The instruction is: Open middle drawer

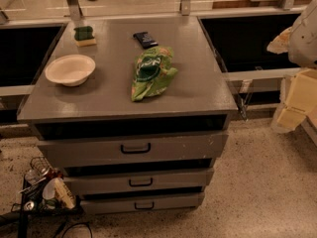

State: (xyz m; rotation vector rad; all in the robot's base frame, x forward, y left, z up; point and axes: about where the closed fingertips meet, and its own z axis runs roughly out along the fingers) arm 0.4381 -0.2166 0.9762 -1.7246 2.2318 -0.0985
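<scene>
A grey cabinet (124,90) stands in the middle of the camera view with three stacked drawers. The middle drawer (99,183) has a medium-height grey front and a small black loop handle (140,182). It looks pushed in, and its inside does not show. Above it is the taller-fronted drawer (188,147) with a larger handle. Below it is the narrowest drawer (178,201). My gripper (293,105) hangs at the right edge, pale yellow, well to the right of the drawer fronts and touching nothing.
On the cabinet top lie a white bowl (70,69), a green chip bag (151,72), a dark snack bar (145,39) and a green-and-yellow sponge (84,35). A wire basket of clutter (42,185) stands on the floor at the cabinet's lower left.
</scene>
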